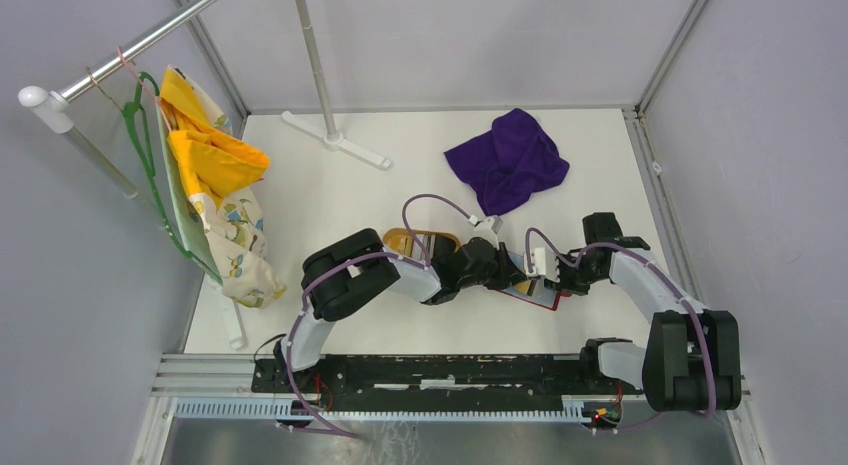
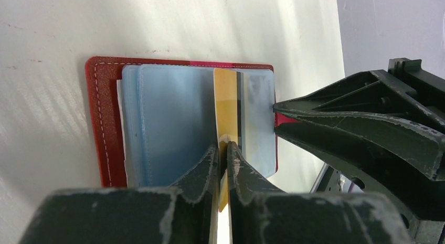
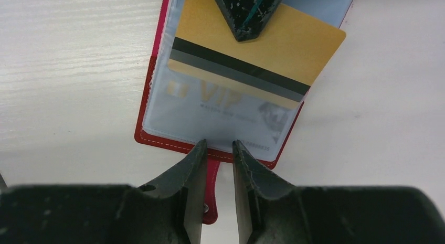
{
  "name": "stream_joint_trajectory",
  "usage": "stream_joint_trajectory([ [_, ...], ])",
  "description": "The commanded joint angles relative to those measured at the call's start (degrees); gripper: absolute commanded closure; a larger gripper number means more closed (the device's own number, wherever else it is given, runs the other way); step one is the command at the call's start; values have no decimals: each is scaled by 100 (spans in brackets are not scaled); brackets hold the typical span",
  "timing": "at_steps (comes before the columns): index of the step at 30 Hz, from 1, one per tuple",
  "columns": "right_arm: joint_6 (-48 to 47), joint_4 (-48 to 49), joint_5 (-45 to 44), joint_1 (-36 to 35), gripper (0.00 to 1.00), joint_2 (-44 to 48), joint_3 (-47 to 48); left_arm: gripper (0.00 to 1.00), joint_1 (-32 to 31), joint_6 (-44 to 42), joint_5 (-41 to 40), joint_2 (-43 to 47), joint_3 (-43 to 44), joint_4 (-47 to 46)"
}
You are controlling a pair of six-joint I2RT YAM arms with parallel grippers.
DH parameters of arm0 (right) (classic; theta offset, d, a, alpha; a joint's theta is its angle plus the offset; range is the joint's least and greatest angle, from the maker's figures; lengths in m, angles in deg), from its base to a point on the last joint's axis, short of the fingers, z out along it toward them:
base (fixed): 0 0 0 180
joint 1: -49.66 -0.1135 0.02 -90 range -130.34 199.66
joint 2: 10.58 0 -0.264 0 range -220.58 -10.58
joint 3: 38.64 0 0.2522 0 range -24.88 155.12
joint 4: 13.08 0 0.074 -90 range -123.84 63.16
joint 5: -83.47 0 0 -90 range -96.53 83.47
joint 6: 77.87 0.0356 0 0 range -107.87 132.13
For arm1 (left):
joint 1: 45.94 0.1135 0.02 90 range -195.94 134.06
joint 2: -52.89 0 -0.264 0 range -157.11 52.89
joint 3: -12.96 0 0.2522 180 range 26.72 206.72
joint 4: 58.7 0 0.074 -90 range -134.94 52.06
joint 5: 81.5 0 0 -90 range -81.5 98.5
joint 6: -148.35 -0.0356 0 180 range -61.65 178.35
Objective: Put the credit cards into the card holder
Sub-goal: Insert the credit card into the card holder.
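Card holder (image 2: 105, 123) open and flat on white table (image 1: 400, 195), near the front edge, between the two wrists. Well behind it at left, yellow and patterned garments (image 1: 215, 175) on a green hanger (image 1: 150, 165). Crumpled purple cloth (image 1: 507, 160) at the back, right of centre. Tan tray (image 1: 405, 240) mostly hidden behind the left arm. Inside the red cover, clear blue-tinted sleeves (image 2: 168, 118), with a pale card (image 3: 220, 99) printed VIP visible through one. Left gripper (image 2: 224, 145) clenched on a gold credit card (image 3: 262, 44) with black stripe, held on edge over the sleeves. Leading edge apparently slipped into a sleeve mouth, though hard to confirm through the haze of plastic. Right gripper (image 3: 218, 145) part open at the holder's near edge, fingers either side of the red snap tab (image 3: 211, 176).
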Motion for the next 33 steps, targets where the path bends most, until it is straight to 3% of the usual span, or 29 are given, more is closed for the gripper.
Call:
stream_joint_trajectory([
  [1, -85, -33, -127, 14, 70, -31, -36, 87, -2, -377, 212, -220, 64, 593],
  [22, -6, 98, -283, 6, 69, -162, -124, 85, 79, -197, 1060, -436, 275, 410],
  [28, 0, 128, -252, 8, 69, -165, -141, 73, 79, -132, 993, -286, 140, 229],
  [33, -16, 119, -195, -2, 69, -172, -150, 70, 125, -194, 904, -120, 71, 297],
])
